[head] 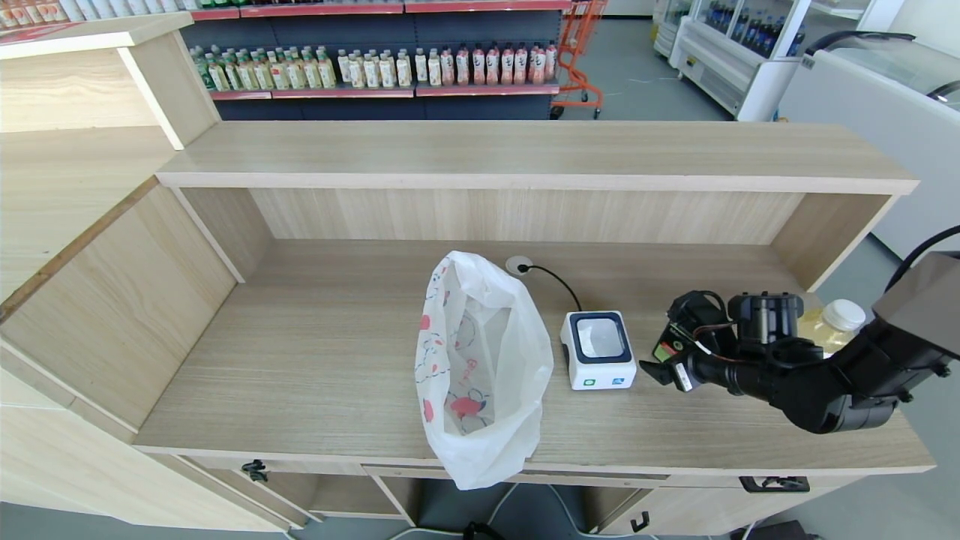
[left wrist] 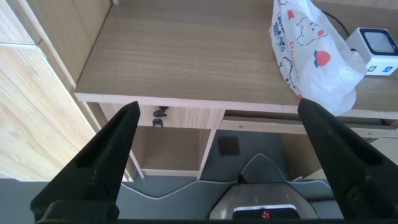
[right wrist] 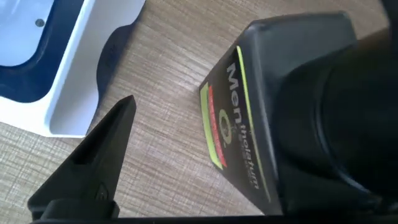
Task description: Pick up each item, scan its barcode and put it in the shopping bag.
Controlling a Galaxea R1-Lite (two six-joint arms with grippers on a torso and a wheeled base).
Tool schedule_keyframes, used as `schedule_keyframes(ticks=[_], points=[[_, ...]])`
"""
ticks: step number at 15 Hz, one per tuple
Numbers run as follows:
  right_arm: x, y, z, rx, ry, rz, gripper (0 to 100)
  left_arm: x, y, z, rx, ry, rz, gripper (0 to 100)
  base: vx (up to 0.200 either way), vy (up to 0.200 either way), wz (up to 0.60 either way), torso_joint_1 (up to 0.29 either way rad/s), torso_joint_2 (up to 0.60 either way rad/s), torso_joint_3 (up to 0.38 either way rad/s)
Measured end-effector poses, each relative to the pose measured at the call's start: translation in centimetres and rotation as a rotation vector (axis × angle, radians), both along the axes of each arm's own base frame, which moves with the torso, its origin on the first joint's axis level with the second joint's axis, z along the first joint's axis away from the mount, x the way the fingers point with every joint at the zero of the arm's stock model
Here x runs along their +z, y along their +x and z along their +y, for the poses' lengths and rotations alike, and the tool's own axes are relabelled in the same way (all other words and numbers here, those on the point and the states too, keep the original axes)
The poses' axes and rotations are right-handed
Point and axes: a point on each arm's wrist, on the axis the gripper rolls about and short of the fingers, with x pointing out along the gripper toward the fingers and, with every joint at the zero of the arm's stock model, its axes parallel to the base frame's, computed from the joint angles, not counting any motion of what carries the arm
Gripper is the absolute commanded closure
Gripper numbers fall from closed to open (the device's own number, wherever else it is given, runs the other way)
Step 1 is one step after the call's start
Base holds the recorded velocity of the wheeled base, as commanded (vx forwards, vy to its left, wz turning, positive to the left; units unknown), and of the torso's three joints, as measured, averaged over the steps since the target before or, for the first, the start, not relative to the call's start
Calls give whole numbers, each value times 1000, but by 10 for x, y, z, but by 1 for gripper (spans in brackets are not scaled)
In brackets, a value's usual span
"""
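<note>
r gripper (head: 670, 358): low over the counter's (head: 315, 352) right part, just right of the scanner. fingers spread either side of the black box, not clamped. wrist cam: one finger (right wrist: 93, 168) is clear of the box w/ bare wood between; the other side is too blurred to tell contact.
black box (right wrist: 261, 112): dark carton w/ green + red print on one face, tilted, between the r gripper's fingers, near the scanner's side. can't tell if it rests on the wood or is lifted.
l gripper (left wrist: 217, 106): released, fingers wide apart, nothing between them. sits above + in front of the counter's front edge, left of the bag.
shopping bag (head: 480, 367): white plastic w/ red/blue cartoon print, mid counter, mouth open upward, bottom end hanging over the front edge. just left of the scanner.
scanner (head: 598, 349): small white unit w/ dark-framed window on top, between bag and r gripper. black cable (head: 555, 281) runs from it to a hole in the counter behind.
bottle (head: 829, 326): yellowish, white cap, far right of the counter, partly hidden behind the r arm.
</note>
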Motion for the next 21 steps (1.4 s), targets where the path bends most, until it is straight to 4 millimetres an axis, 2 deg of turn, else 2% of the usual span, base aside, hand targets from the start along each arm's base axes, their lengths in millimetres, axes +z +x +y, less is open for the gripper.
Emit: schedule_keyframes(ticks=[1,2,10,13,17,19,21], points=[[-1,2,0,3,-4,-12,0,0,0,0,0,0,0,0,0,0,0,0,0,0],[-3,3,0,5,-5,-15,100,0,0,0,0,0,0,0,0,0,0,0,0,0],[5,16,0,26,4,-94,100,0,0,0,0,0,0,0,0,0,0,0,0,0],[21,11,-1,55,-70,-133,100,0,0,0,0,0,0,0,0,0,0,0,0,0],[65,-21,-7,74,-207,-232,100,0,0,0,0,0,0,0,0,0,0,0,0,0],[86,-45,-19,-116,-352,-253,100,0,0,0,0,0,0,0,0,0,0,0,0,0],[93,-61,-29,-198,-385,-241,100,0,0,0,0,0,0,0,0,0,0,0,0,0]])
